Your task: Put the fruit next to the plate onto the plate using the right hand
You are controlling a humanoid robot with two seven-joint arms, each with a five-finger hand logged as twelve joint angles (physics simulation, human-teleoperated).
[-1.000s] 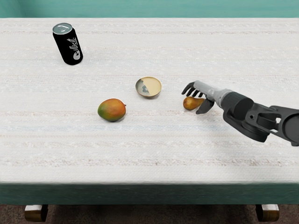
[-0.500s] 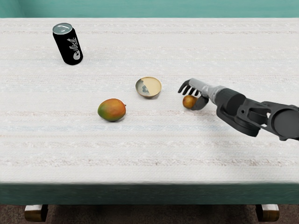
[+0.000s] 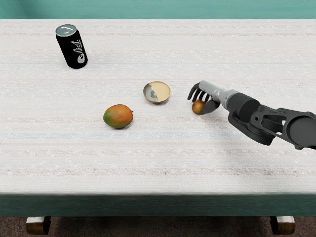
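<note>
Fingers of the dark robotic right hand curl around the small orange-brown fruit, gripping it mid-way across the white desk, just beside the round beige plate, apparently readying a lift.

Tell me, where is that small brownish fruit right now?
In the head view the small fruit is right of centre on the table, just right of the plate, with the right hand curled around it.
</note>
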